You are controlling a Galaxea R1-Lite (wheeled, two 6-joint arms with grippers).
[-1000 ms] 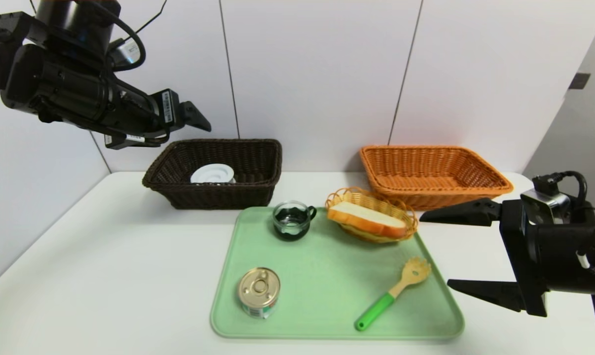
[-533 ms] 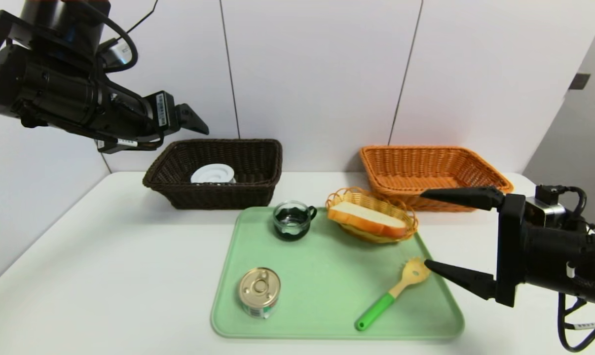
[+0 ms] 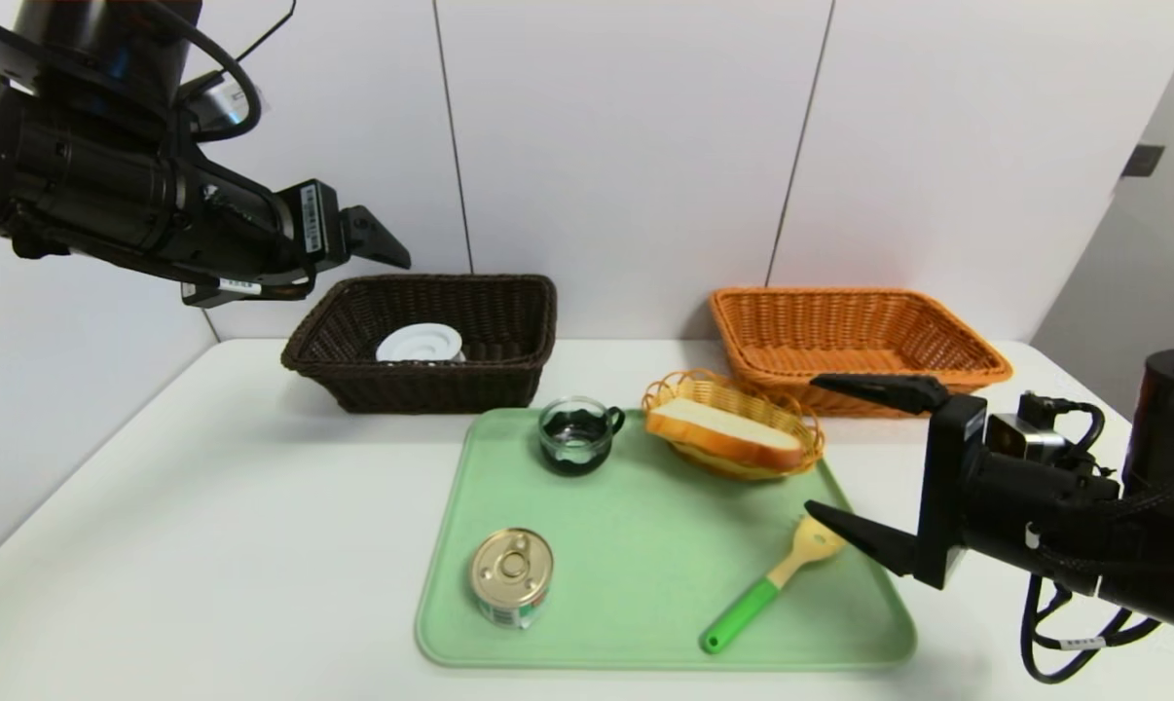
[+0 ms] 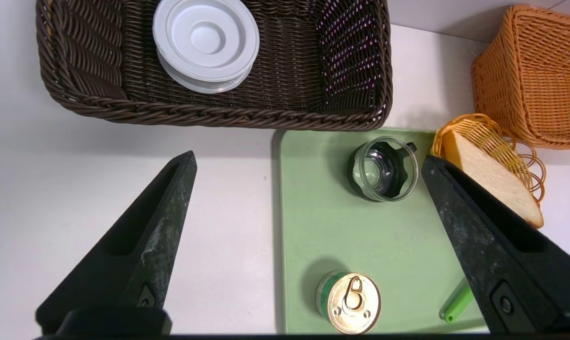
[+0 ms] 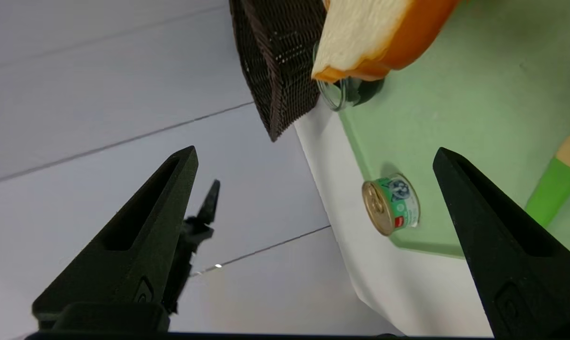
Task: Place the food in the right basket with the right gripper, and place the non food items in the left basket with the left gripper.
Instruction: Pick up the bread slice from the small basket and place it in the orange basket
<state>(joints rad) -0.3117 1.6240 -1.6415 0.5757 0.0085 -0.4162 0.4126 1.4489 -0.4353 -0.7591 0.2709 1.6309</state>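
Right gripper point(image 3: 864, 465), fingers spread and empty, sits at the green tray's point(image 3: 645, 584) right edge facing the bread slice point(image 3: 723, 433) in its small wicker dish, likely lining up a sideways grasp; left gripper point(image 4: 308, 198), released, hovers high near the brown basket point(image 3: 421, 341).

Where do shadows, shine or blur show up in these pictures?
Head view: soft shadows under the brown basket and green tray; the can lid shines. Left wrist view: the can casts a dark shadow on the tray. Right wrist view: the bread is close and slightly blurred.
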